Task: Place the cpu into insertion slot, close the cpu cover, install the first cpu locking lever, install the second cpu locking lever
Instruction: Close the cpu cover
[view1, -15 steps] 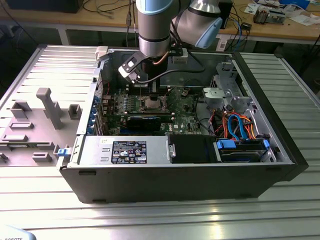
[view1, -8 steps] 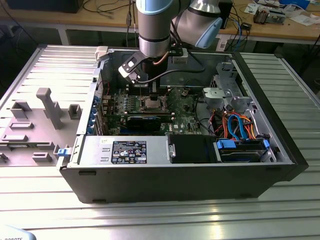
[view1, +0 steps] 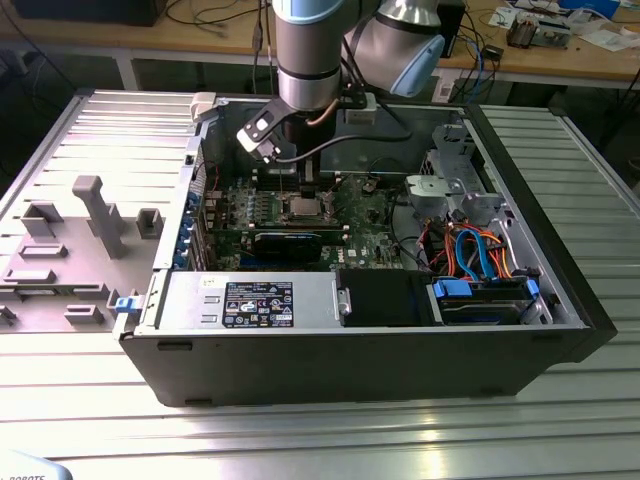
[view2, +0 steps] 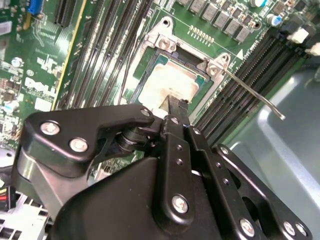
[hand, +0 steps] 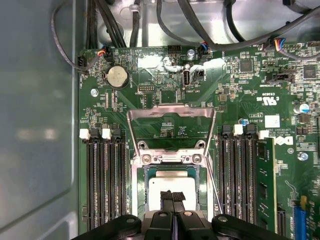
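Observation:
The cpu (hand: 172, 184) lies flat in the insertion slot (hand: 141, 172), its dull silver top showing in both wrist views (view2: 167, 82). My gripper (hand: 172, 196) hangs straight over it with its black fingers (view2: 176, 125) pressed together and nothing between them. Whether the tips touch the chip's top I cannot tell. The cpu cover (hand: 170, 108) stands swung open behind the slot, green board showing through its window. A thin locking lever (view2: 252, 94) sticks up free beside the slot. In the exterior view the gripper (view1: 306, 195) reaches down into the open computer case.
Long black memory slots (hand: 102, 180) flank the slot on both sides, one holding a green module (hand: 265, 180). Black cables (hand: 165, 20) and a coin battery (hand: 118, 76) lie beyond the cover. The case holds a drive cage with blue and orange cables (view1: 480, 250). A grey fixture (view1: 95, 215) stands outside.

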